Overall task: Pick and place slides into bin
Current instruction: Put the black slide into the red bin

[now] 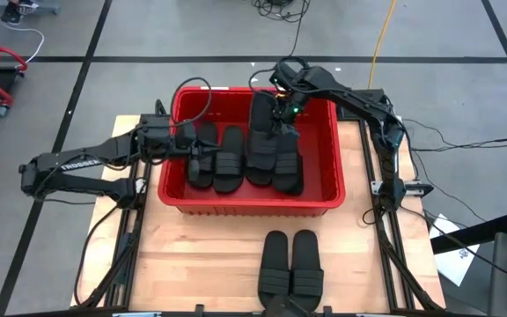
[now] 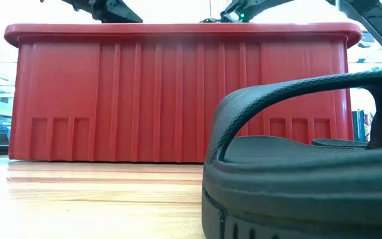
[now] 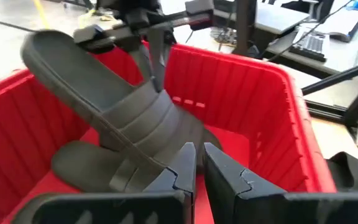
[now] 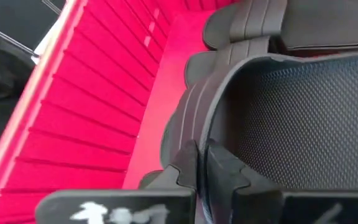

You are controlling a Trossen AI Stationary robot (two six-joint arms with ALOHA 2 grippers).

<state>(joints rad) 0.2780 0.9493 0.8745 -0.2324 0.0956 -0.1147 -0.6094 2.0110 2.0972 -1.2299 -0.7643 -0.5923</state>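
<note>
The red bin (image 1: 252, 210) stands mid-table and holds several black slides (image 1: 230, 158) lying flat on its floor. My right gripper (image 1: 282, 113) is over the bin's far side, shut on one more slide (image 1: 262, 113), which is tilted. My left gripper (image 3: 197, 163) reaches in over the bin's left wall. Its fingers are almost together with nothing between them, beside the leftmost slide (image 1: 202, 154). Two slides (image 1: 290, 264) lie side by side, soles down, on the table near its front edge. My right gripper pinches the slide's ribbed strap at its edge (image 4: 211, 146), one finger outside the strap and one under it, over the footbed (image 4: 303, 124). The fingers come from above, pointing down. The slide is tilted, one end (image 3: 42, 46) raised, the lower end (image 3: 173, 134) down among the slides in the bin.
The bin's tall front wall (image 2: 144, 99) fills the low view behind a near slide (image 2: 297, 179). Bare wooden table (image 1: 192, 264) lies left and right of the two front slides. Cables run on the floor beyond the table.
</note>
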